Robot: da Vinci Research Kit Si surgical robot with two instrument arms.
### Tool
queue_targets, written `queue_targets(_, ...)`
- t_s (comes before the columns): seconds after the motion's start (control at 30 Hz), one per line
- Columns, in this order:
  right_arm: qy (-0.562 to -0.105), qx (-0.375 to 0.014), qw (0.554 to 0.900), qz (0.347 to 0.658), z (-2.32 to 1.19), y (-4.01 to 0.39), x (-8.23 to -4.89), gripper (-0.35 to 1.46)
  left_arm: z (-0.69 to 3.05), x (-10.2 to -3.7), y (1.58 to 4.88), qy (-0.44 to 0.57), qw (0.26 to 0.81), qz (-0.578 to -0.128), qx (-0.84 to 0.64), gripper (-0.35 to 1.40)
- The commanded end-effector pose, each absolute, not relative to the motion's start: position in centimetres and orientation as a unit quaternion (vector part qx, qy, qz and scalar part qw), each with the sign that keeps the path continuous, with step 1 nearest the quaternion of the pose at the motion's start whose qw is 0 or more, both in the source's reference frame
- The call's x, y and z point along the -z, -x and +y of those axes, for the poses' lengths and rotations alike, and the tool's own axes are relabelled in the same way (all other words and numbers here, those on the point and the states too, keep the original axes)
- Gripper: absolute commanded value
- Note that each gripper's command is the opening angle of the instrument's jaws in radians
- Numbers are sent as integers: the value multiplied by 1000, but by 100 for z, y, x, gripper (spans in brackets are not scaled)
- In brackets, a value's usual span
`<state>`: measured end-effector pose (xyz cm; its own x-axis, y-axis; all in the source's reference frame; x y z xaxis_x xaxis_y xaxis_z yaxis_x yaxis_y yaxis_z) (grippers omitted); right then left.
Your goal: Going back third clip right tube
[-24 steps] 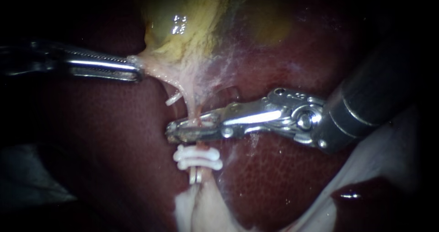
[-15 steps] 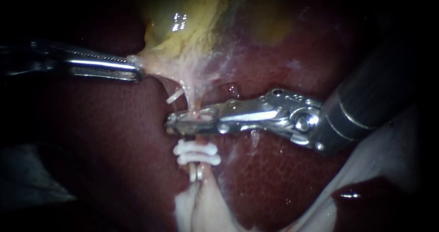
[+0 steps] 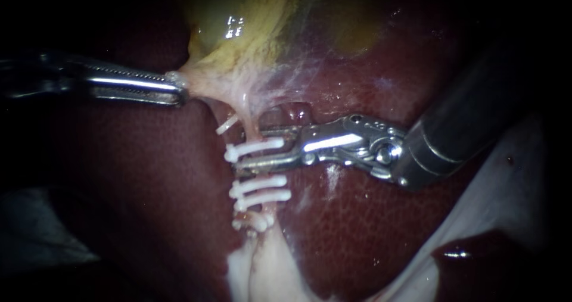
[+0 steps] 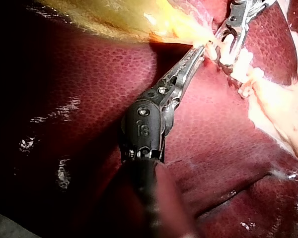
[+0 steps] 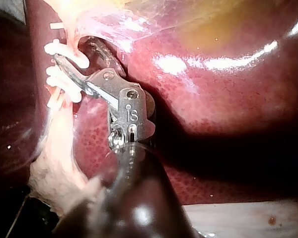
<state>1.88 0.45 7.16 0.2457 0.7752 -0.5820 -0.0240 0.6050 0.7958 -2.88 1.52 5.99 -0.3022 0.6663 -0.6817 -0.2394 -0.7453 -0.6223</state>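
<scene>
The uppermost white clip [image 3: 251, 150] is sitting across the tube [image 3: 250, 128], just above two more white clips [image 3: 261, 192] that are lying side by side lower on the same tube. It is lying between the jaws of the right instrument [image 3: 258, 147], which are standing apart, one above the clip and one below it, between it and the lower pair. The right wrist view is showing the same gap, with the clip inside it. The tube is running up into pale tissue at the foot of the gallbladder [image 3: 238, 34]. The left instrument [image 3: 176, 87] is clamping that tissue with closed jaws, holding it stretched out to the side. The dark red liver [image 3: 369, 230] is lying beneath everything.
</scene>
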Motion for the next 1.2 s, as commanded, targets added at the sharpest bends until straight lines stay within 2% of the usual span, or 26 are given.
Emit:
queue_targets(0.03, -345, -280, 710, 546, 45, -186, -714, 50, 152, -599, 287, 514, 290, -208, -780, -35)
queue_targets(0.17, -349, -277, 709, 546, 39, -176, -704, 50, 151, -598, 286, 514, 290, -208, -780, -35)
queue_targets(0.33, -307, -210, 732, 570, 36, -152, -677, 50, 151, -598, 286, 515, 290, -208, -780, -35)
queue_targets(0.4, -275, -179, 748, 577, 37, -139, -663, 50, 151, -598, 286, 515, 290, -208, -780, -35)
queue_targets(0.57, -229, -128, 769, 583, 39, -104, -632, 50, 151, -598, 285, 515, 290, -208, -780, -35)
queue_targets(0.7, -206, -95, 790, 569, 33, -82, -619, 50, 152, -598, 285, 515, 290, -208, -780, -35)
queue_targets(0.93, -193, -72, 798, 567, 30, -53, -604, 50, 152, -598, 285, 515, 289, -208, -780, -35)
queue_targets(1.2, -194, -67, 796, 569, 41, -41, -587, 50, 152, -601, 286, 515, 289, -208, -780, -35)
